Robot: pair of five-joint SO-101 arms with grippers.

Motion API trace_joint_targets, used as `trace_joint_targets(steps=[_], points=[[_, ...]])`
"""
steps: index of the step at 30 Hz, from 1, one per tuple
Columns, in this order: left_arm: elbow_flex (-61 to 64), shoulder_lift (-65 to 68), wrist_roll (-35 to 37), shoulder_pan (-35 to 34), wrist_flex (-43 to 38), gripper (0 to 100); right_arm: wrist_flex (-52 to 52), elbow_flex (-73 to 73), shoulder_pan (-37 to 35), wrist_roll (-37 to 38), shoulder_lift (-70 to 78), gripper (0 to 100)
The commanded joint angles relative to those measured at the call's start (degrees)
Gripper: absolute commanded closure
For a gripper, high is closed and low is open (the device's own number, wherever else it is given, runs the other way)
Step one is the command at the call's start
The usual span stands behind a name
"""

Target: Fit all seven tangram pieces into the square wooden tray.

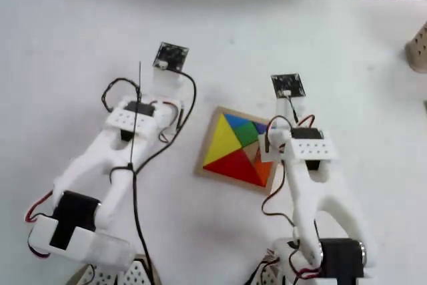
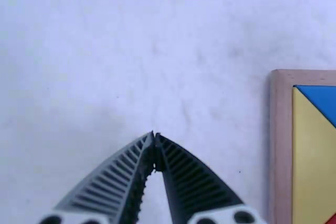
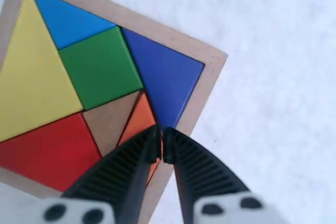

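The square wooden tray (image 1: pixel 209 139) lies between the two arms, turned like a diamond. It holds a yellow triangle (image 3: pixel 29 82), a red triangle (image 3: pixel 47 153), a light blue triangle (image 3: pixel 65 19), a green square (image 3: pixel 100 66), a dark blue piece (image 3: pixel 163 77) and an orange piece (image 3: pixel 137 121). Between red and orange a small triangle of bare wood (image 3: pixel 107 121) shows. My right gripper (image 3: pixel 160 135) is shut, its tips over the seam between orange and dark blue. My left gripper (image 2: pixel 154 141) is shut on nothing above the white table, left of the tray rim (image 2: pixel 281 145).
The left arm (image 1: pixel 100 158) and the right arm (image 1: pixel 310 178) flank the tray, with black cables (image 1: pixel 137 165) trailing by the left one. A tan object (image 1: pixel 419 48) stands at the far right edge. The table's dark far edge runs along the back.
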Motion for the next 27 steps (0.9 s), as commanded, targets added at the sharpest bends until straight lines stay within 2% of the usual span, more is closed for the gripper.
trace_joint_targets(steps=[1,12,16,21,27], points=[[-3.2,-0.3,-0.5,-0.2,0.4,97,0.2,1.1,0.0,0.2,-5.8,98.1],[-1.9,-2.5,-0.7,-1.6,0.3,98,-3.0,8.4,-1.7,0.2,-15.1,98.1],[4.0,-10.8,-0.7,-3.3,-0.1,98,-3.6,13.0,-1.3,1.0,-23.3,98.1],[15.3,-21.5,-0.7,-4.6,-3.6,97,-8.7,22.9,-1.8,9.3,-35.0,98.1],[27.9,-32.4,-0.7,-9.5,-8.0,97,-8.7,32.4,-6.5,9.8,-48.7,97.1]])
